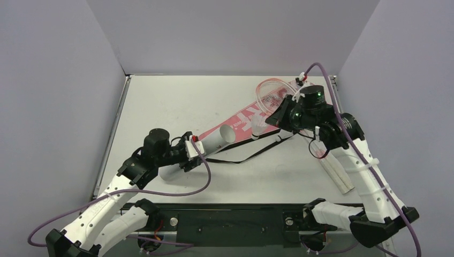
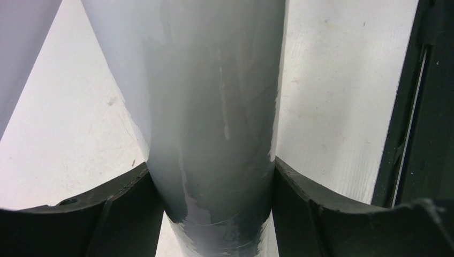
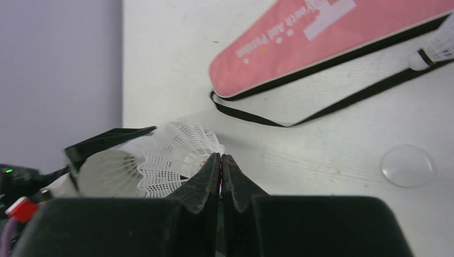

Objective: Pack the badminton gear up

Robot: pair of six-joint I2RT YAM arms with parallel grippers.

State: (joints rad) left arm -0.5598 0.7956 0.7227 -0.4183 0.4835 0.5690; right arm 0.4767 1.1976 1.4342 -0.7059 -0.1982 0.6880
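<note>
Top view: left gripper (image 1: 197, 150) is clamping the white tube (image 1: 217, 140) around mid-length and holding it slanted, open mouth pointing toward the right arm. Right gripper (image 1: 269, 121) is hovering over the pink cover (image 1: 247, 115) with a shuttlecock (image 1: 258, 127) at its tip, near the mouth but apart from it. The rackets (image 1: 266, 88) are lying at the cover's wide far end. The black strap (image 1: 251, 155) is trailing across the table (image 1: 160, 107).

Left wrist: both fingers (image 2: 316, 206) are pressing the tube wall from either side, with the tube filling the gap. The grip is looking square. The mouth is out of this view.

Right wrist: jaws are pinched tight together right at the shuttlecock's skirt rim. The shuttlecock is hanging clear of the table, so I'm reading this as a grasp on the skirt edge, though the contact itself is hidden. The narrow end seems to be pointing at the tube, which is sitting behind it and offset left. 1 more shuttlecock (image 3: 436, 48) is lying by the strap, and a clear round disc (image 3: 407, 166) is lying on the table.

My read is that the step is feeding the shuttlecock into the tube:
- Line up on the tube axis before advancing.
- Go slow, since a thin skirt pinch may be letting it pivot.
- Left arm should be holding the tube rigid.
- Release only once the skirt is inside the rim.
</note>
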